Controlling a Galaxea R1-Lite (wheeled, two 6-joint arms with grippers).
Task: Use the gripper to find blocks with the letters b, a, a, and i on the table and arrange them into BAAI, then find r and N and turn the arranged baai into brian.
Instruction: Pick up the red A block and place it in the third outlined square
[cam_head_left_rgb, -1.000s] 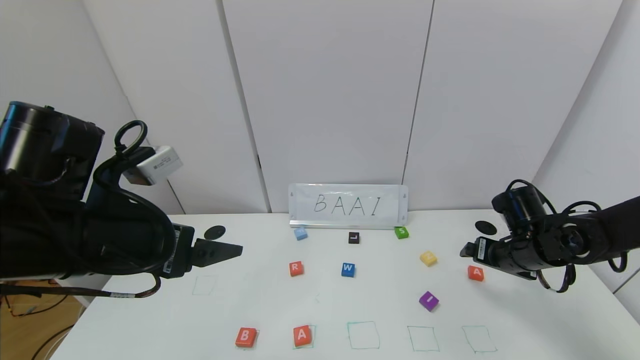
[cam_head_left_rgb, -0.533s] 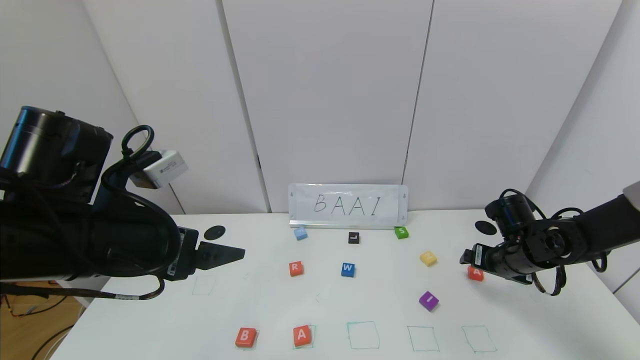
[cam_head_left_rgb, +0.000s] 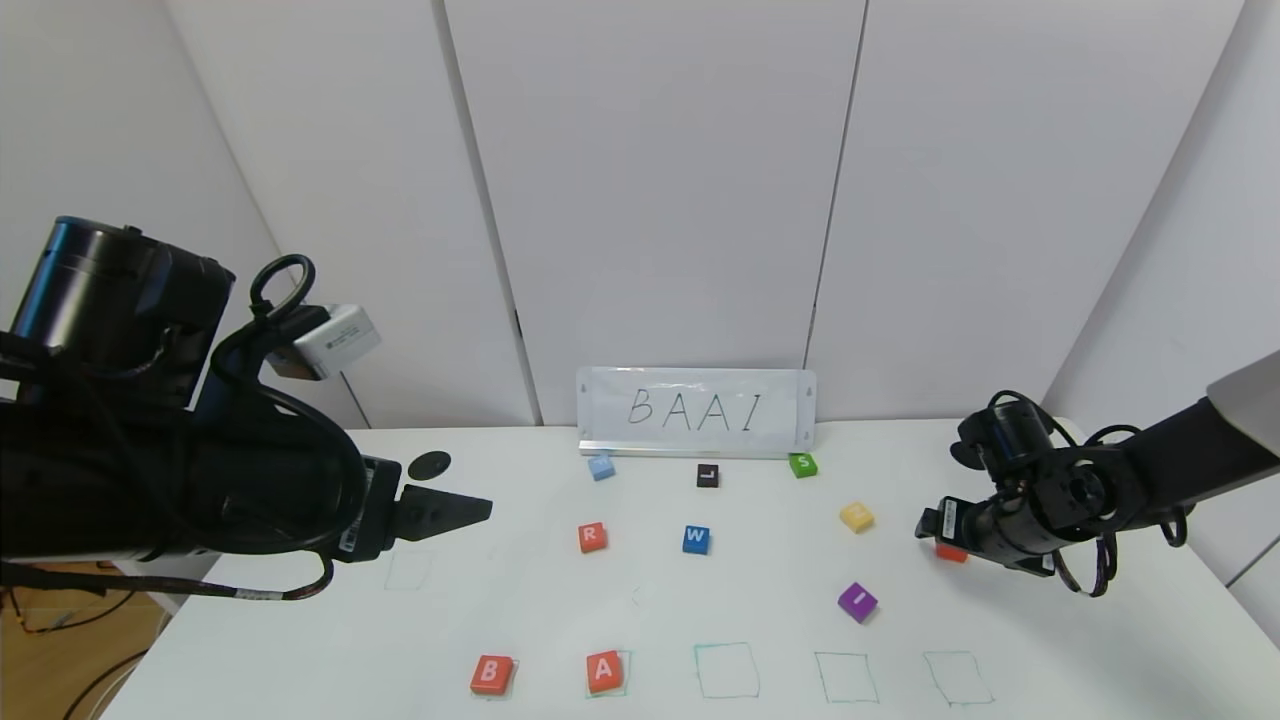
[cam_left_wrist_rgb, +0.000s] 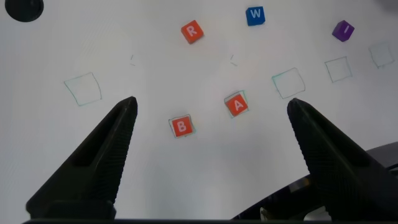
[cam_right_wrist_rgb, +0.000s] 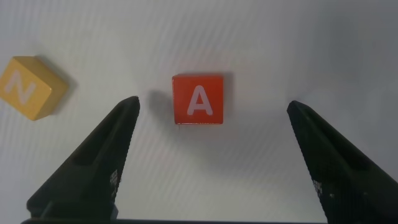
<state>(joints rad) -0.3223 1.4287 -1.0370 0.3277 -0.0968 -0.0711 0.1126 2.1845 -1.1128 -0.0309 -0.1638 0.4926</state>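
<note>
table (cam_head_left_rgb: 560, 610): smooth matt white | A block (cam_right_wrist_rgb: 198, 99): matt | fingers (cam_right_wrist_rgb: 93, 165): matt black

Open bench around the red A block

Bare bench (cam_right_wrist_rgb: 261, 180) surrounds the A block (cam_right_wrist_rgb: 198, 99) at frame centre between spread fingers (cam_right_wrist_rgb: 93, 168); the yellow N block (cam_right_wrist_rgb: 28, 87) stands apart at far left.

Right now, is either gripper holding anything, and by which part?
Nothing is held. The open right gripper hovers over the orange-red A cube; the open left gripper is empty.

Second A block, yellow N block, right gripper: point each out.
Second A block (cam_right_wrist_rgb: 198, 99), right wrist view, on its white letter.
Yellow N block (cam_right_wrist_rgb: 26, 88), right wrist view, top face.
Right gripper (cam_right_wrist_rgb: 211, 109), right wrist view, open, midway between fingertips.
</note>
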